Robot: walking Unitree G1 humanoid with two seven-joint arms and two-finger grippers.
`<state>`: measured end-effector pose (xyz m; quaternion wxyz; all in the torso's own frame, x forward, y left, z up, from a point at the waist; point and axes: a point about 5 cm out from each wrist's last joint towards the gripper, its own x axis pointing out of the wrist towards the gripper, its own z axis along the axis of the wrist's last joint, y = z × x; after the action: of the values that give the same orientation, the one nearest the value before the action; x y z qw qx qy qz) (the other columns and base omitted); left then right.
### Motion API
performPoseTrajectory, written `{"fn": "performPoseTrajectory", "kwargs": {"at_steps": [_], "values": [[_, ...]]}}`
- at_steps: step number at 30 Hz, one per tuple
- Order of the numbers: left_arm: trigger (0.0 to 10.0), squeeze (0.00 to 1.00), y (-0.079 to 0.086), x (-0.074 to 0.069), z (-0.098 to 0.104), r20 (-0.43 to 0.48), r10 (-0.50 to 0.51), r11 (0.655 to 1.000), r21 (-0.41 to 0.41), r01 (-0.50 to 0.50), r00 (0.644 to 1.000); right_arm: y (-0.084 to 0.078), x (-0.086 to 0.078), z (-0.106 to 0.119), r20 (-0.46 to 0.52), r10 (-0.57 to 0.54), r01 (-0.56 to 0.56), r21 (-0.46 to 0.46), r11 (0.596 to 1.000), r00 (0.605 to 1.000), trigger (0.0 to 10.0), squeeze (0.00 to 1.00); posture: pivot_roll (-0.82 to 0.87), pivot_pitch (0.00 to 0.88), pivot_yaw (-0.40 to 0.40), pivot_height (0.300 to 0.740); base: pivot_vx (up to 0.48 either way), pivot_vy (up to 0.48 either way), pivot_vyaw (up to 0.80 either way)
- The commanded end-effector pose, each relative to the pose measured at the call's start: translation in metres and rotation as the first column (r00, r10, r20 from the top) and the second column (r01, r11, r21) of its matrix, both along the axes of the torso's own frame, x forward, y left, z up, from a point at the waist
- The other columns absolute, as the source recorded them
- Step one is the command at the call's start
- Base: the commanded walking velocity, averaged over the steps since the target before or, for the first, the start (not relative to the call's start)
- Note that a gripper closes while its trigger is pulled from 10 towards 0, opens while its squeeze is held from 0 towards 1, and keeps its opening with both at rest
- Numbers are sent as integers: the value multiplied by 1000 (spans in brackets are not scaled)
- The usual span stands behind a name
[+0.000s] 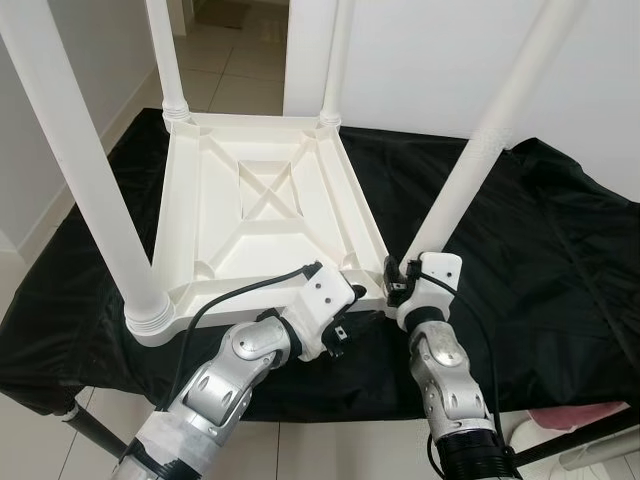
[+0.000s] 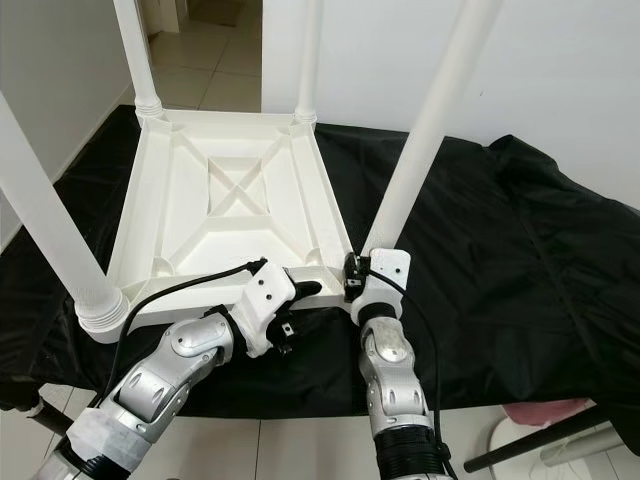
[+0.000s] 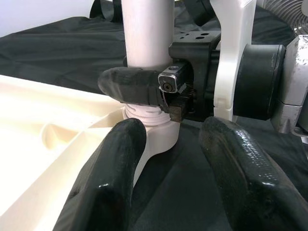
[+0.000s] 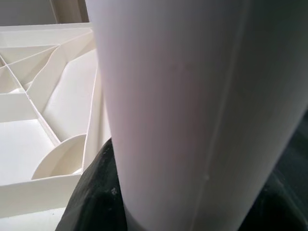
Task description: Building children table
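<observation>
Black cloth (image 1: 520, 260), glossy and wrinkled, covers a low platform; pale tiled floor (image 1: 215, 70) and white walls behind, with a doorway at the far end.

On the cloth: white plastic children's table (image 1: 265, 215), upside down, underside facing up. Underside is a shallow moulded tray shape with raised rim, diagonal cross ribs and a rectangular recess in the middle. Four round, smooth white legs stand up from ribbed corner sockets. All leg tops are cut off by the frame edge. Near left leg (image 1: 85, 170) is thick in view and seated in its ribbed collar. Two far legs are upright.

Near right leg (image 1: 480, 150) leans away to the right. Its lower end is hidden behind the right gripper (image 1: 397, 278) in the head views. The left wrist view shows one black finger (image 3: 132, 86) wrapped across the leg just above the ribbed collar, so the right gripper is clamped on this leg. In the right wrist view the white tube (image 4: 183, 110) sits close to the lens, with dark finger edges at the bottom.

Left gripper (image 1: 345, 290) sits at the same near right corner, fingers spread apart, one fingertip (image 3: 108, 178) beside the white corner socket, nothing held between them.

Pink object at the lower right edge, partly cut off, unidentifiable.
</observation>
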<state>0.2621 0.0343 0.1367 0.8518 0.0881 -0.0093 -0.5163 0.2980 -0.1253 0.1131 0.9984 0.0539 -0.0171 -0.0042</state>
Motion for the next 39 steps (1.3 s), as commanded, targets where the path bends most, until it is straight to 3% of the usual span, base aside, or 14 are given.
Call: {"fn": "performPoseTrajectory", "kwargs": {"at_steps": [1, 8, 9, 18, 19, 20, 24, 29, 39], "values": [[10000, 0, -4, -1, -1, -2, -53, 999, 13, 53, 999, 8, -3, -5, -32, 23, -22, 31, 999, 999, 10000, 0, -15, 0, -98, 740, 0, 0, 0], [10000, 0, 4, 3, -1, 8, -32, 999, 33, 31, 999, 3, -1, -4, -24, 31, -31, 15, 999, 999, 10000, 0, 0, 0, -100, 740, 0, 0, 0], [10000, 0, 5, 3, -1, 8, -30, 999, 33, 30, 1000, 2, -2, -3, -15, 45, -45, 25, 999, 999, 10000, 1000, 4, 0, -100, 740, 0, 0, 0], [10000, 0, 7, 3, -1, 10, -26, 999, 38, 26, 1000, -14, -7, -2, 28, 189, -190, -2, 982, 981, 10000, 1000, 1, 0, -94, 740, 0, 0, 0], [10000, 0, 8, 3, -1, 10, -27, 999, 40, 26, 1000, -18, -6, -2, 30, 229, -229, -14, 973, 973, 10000, 659, 0, 0, -93, 740, 0, 0, 0], [10000, 0, 8, 4, -1, 11, -28, 999, 42, 27, 1000, -21, -5, -3, 33, 272, -271, -24, 962, 962, 10000, 0, -4, 0, -91, 740, 0, 0, 0], [10000, 0, 7, 5, 0, 13, -29, 999, 42, 29, 999, -27, -2, -3, 34, 334, -331, -59, 942, 942, 10000, 0, -4, 0, -88, 740, 0, 0, 0], [10000, 0, 4, 6, 0, 15, -55, 997, 49, 54, 998, -36, 6, -5, 9, 479, -474, -139, 870, 878, 10000, 0, -8, 0, -86, 740, 0, 0, 0], [10000, 0, -2, 0, -3, -32, -129, 990, 43, 131, 991, -34, 19, -7, -52, 564, -561, -202, 803, 824, 10000, 0, 0, 0, -79, 740, 0, 0, 0]]}}
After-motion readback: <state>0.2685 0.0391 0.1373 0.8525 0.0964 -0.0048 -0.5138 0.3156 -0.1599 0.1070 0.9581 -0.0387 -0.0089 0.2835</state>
